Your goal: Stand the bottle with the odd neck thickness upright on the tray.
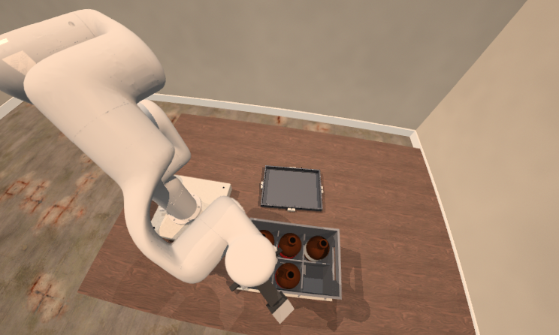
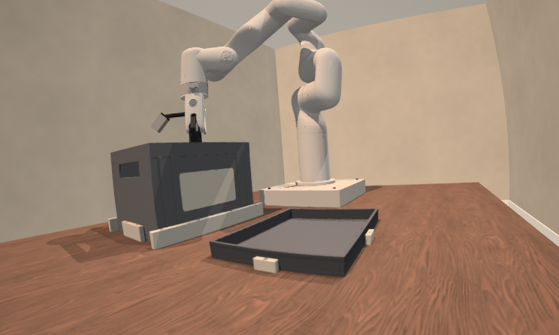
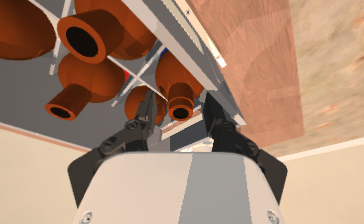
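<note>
A dark grey crate (image 1: 296, 258) holds several brown bottles, seen from above in the top view: one (image 1: 290, 244), a second (image 1: 317, 247), a third (image 1: 288, 275), and part of another (image 1: 267, 236) under the arm. In the wrist view my gripper (image 3: 180, 100) is open, with one finger on each side of the mouth of a brown bottle (image 3: 181, 97) near the crate's wall. I cannot tell if the fingers touch it. In the exterior view the gripper (image 2: 194, 134) reaches the crate's (image 2: 182, 187) top edge. The dark tray (image 1: 291, 188) lies empty beside the crate and also shows in the exterior view (image 2: 302, 239).
One crate compartment (image 1: 315, 279) at the near right holds no bottle. The arm's white base (image 2: 315, 193) stands behind the tray. Cream blocks (image 2: 206, 226) hold the crate and tray in place. A wall runs along the table's right edge.
</note>
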